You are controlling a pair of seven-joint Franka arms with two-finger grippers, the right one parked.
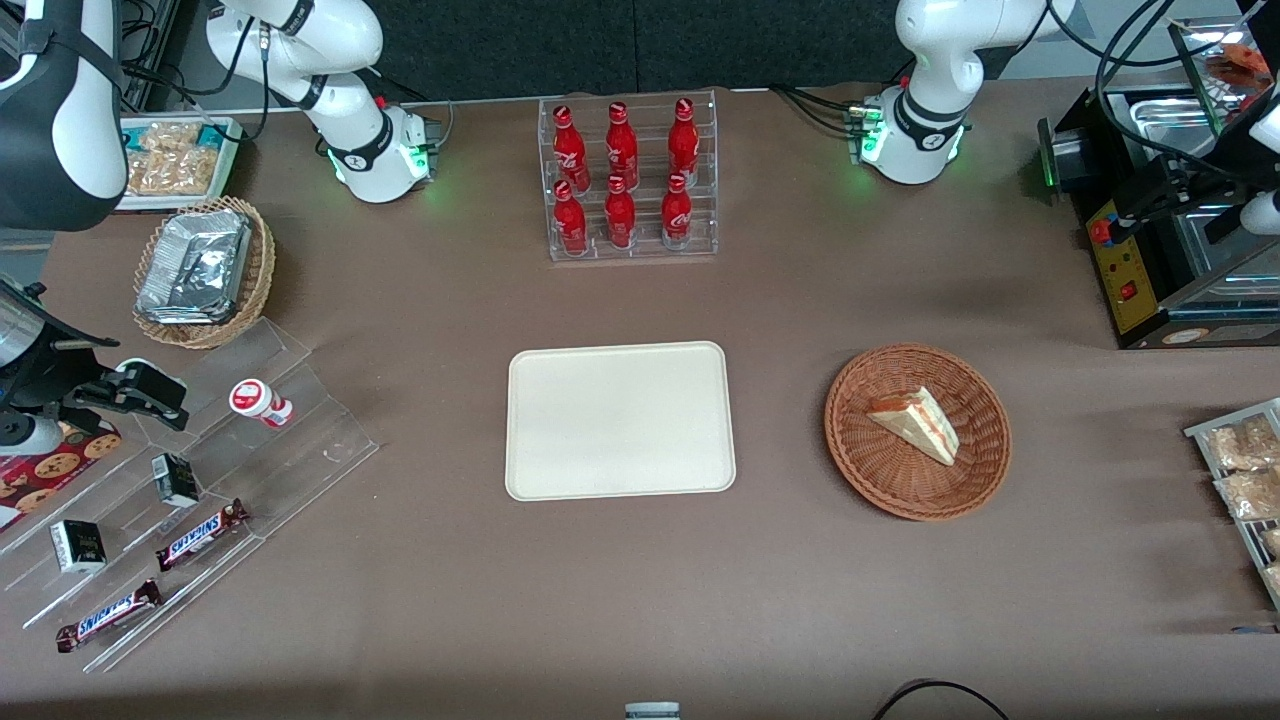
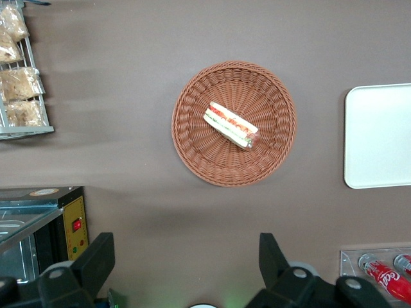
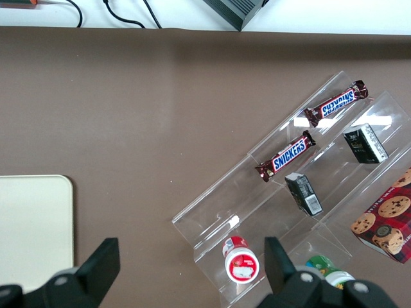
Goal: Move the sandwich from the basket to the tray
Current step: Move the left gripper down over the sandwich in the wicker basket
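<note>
I have the gripper [image 2: 186,269] hovering high above the surface, fingers [image 2: 96,263] spread wide and holding nothing, so I judge the step is to come straight down over the sandwich [image 1: 915,423] lying in the basket [image 1: 860,455] at the front view's centre right and close across its bread faces. The tray [image 1: 620,420] waits empty mid-frame; the bottle rack [image 1: 630,180] at upper centre stands well apart, nothing blocks the way.
</note>
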